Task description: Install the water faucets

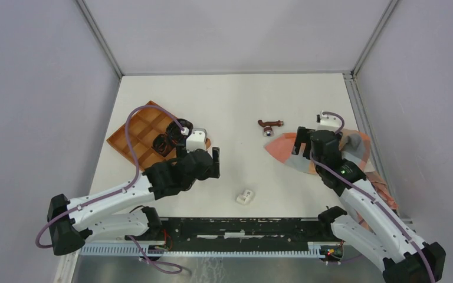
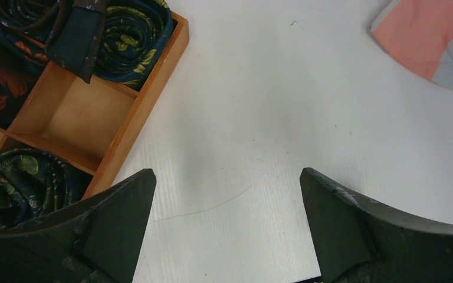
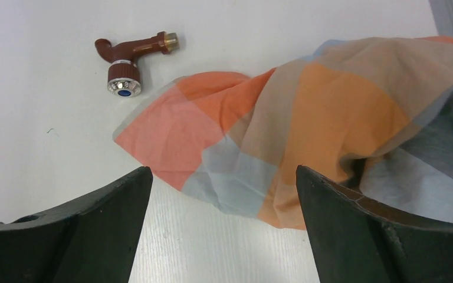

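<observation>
**Task item.** In the top view the tap (image 1: 269, 125) lies on its side on the white tabletop (image 1: 236, 94), right of centre in the frame. Neither arm touches it. In the right wrist view it sits at upper left. It has a reddish-brown bent body, a silvery knob with a blue mark facing the camera, and a brass-coloured end fitting pointing toward the frame's right. It lies near the upper left corner of a checked cloth (image 3: 283, 130) in orange, pink and grey, with a strip of tabletop between the two.

**Right jaws.** They are apart and hold nothing. They sit at the bottom of the right wrist view, over the cloth's lower edge, with the tap well above them in the frame.

**Left jaws.** They are apart and hold nothing. They are over bare tabletop just right of an orange-brown compartment tray (image 2: 147, 100). Dark patterned fabric rolls (image 2: 133, 41) fill several of its compartments.

**Other.** A small white object (image 1: 245, 196) lies at lower centre of the top view, well apart from the tap.
</observation>
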You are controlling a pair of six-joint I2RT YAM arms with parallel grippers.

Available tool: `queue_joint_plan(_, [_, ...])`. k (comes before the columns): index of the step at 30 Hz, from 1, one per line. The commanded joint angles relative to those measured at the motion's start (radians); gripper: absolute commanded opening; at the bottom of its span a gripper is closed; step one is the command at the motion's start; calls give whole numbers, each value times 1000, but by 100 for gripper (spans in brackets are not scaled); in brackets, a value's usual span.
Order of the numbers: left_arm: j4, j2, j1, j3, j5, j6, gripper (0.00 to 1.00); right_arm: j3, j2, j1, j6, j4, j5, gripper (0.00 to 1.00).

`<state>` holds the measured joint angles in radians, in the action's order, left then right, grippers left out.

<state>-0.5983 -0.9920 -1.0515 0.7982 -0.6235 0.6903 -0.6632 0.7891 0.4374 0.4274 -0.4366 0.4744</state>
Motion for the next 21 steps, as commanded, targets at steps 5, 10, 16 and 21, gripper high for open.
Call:
queue_joint_plan(5, [93,52,1,-53,-13,112,100,12,65,1,-104,163,-262,98])
queue_joint_plan(10, [126,44,10,-74,58,98,100,30,106,94,-101,175,-332,98])
queue_joint_plan(16, [164,38,17,-102,85,157,100,106,126,301,-44,139,-284,98])
queue_joint_plan(21, [240,37,35,-151,126,195,100,172,149,450,-7,150,-344,98])
